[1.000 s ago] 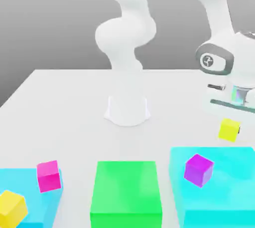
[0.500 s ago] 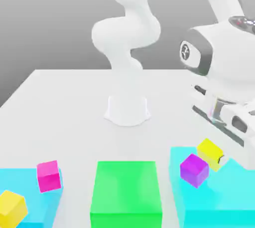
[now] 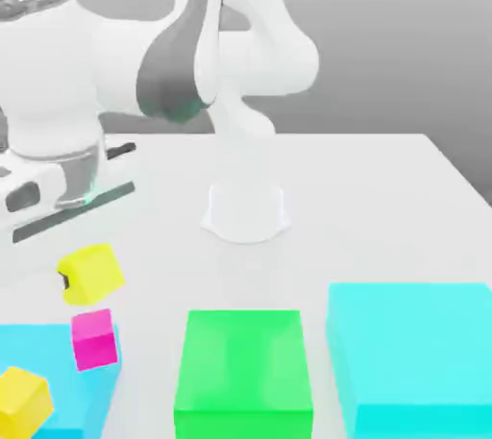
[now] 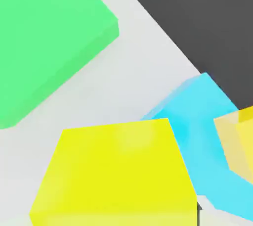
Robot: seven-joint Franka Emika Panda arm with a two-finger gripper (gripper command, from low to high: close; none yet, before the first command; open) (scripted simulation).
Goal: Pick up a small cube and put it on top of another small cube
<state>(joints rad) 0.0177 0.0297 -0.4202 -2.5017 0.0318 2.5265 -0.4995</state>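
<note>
Nearest the exterior view's camera, a golden-yellow cube (image 3: 21,401) rests on a cyan block (image 3: 48,351) at the exterior view's lower left, and the magenta cube (image 3: 94,338), the stacking target, sits on that same block just behind it. Beside these stands a big green block (image 3: 244,362), and a second cyan block (image 3: 413,351) occupies the exterior view's lower right; both are bystanders to the task. Just above the magenta cube, apart from it, hangs the lemon-yellow cube (image 3: 90,274), tilted and pinched in the gripper (image 3: 69,279), whose fingers are pressed against its sides. It is held aloft because it must clear the target's top face before being lowered onto it. In the hand view, the same lemon-yellow cube (image 4: 116,175) fills the foreground, with the green block (image 4: 44,37), the cyan block (image 4: 197,116) and part of the golden-yellow cube (image 4: 237,141) beyond it. Judged from this arrangement, the carry phase is nearly complete: the cube probably needs levelling and centring over the magenta one, since a tilted release could let it slide off. Farther back, the white arm base (image 3: 246,211) stands on the white table (image 3: 365,187).
</note>
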